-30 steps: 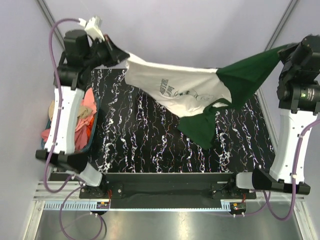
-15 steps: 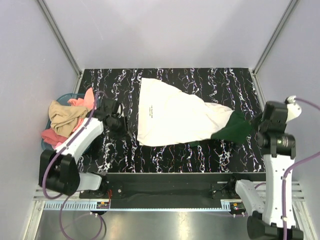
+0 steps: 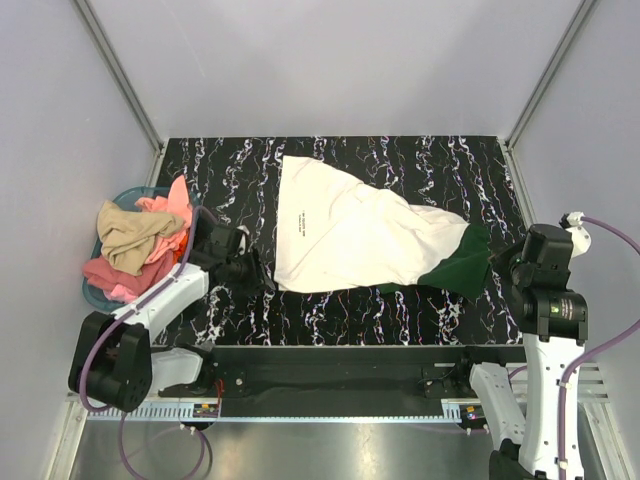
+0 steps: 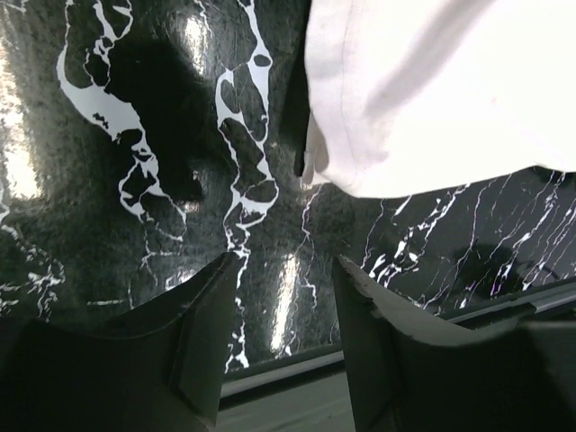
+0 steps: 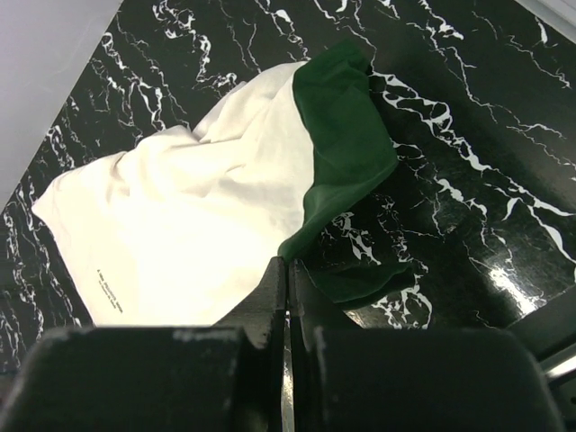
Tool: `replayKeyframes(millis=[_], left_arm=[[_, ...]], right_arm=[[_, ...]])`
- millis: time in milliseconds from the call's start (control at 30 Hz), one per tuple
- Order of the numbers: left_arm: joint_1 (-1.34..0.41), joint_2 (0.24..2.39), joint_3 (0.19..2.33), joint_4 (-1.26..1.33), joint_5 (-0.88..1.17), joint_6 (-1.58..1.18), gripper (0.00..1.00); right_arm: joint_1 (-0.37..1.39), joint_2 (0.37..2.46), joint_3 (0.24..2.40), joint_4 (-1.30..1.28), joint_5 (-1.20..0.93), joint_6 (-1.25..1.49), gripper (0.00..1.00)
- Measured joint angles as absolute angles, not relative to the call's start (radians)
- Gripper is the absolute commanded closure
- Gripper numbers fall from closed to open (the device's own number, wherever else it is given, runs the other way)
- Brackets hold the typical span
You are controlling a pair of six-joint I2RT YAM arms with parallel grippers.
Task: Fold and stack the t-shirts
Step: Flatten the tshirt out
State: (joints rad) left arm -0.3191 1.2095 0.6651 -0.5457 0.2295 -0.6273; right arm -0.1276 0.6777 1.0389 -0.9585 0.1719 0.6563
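**Shirt spread, left hand free**

Cream shirt lies flat on the tabletop. Its near corner is just ahead of the left hand, whose fingers stand apart and empty. The shirt's green sleeve is just ahead of the right hand, which is closed on it.

Cloth judged light, limp and prone to bunching; pinch at hems or corners. Bare tabletop lies beyond the shirt. Basket sits close on the left hand's left.

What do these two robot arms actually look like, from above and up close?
The left arm and the right arm both have smooth white shells between chunky black joints. A pale purple cable runs along each one and loops out near its base. The fingers at the tips are matte black, broad and wedge-shaped with angled edges.
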Motion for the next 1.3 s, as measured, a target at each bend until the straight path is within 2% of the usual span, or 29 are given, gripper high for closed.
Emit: replayKeyframes(millis=[133,667,800,900,933,1133,1300], left_arm=[[-0.319,1.241,0.640,-0.461,0.243,-0.643,0.58],[-0.344,1.386,0.605,-0.286,0.265,-0.672,0.61],[-0.358,1.429,0.624,-0.249,0.269,-0.682,0.71],[-0.365,1.450,0.631,-0.235,0.268,-0.683,0.88],[-0.366,1.456,0.633,-0.235,0.266,-0.682,0.99],[-0.376,1.459,0.698,-0.367,0.191,-0.641,1.00],[-0.376,1.376,0.714,-0.519,0.067,-0.626,1.00]], right_arm=[[-0.128,0.677,1.039,-0.948,0.155,0.660,1.00],[-0.128,0.667,1.033,-0.936,0.129,0.672,1.00],[-0.128,0.667,1.032,-0.931,0.129,0.672,1.00],[-0.128,0.667,1.032,-0.927,0.129,0.672,1.00],[-0.128,0.667,1.032,-0.926,0.129,0.672,1.00],[-0.128,0.669,1.032,-0.925,0.143,0.672,1.00],[-0.128,0.694,1.032,-0.926,0.212,0.671,1.00]])
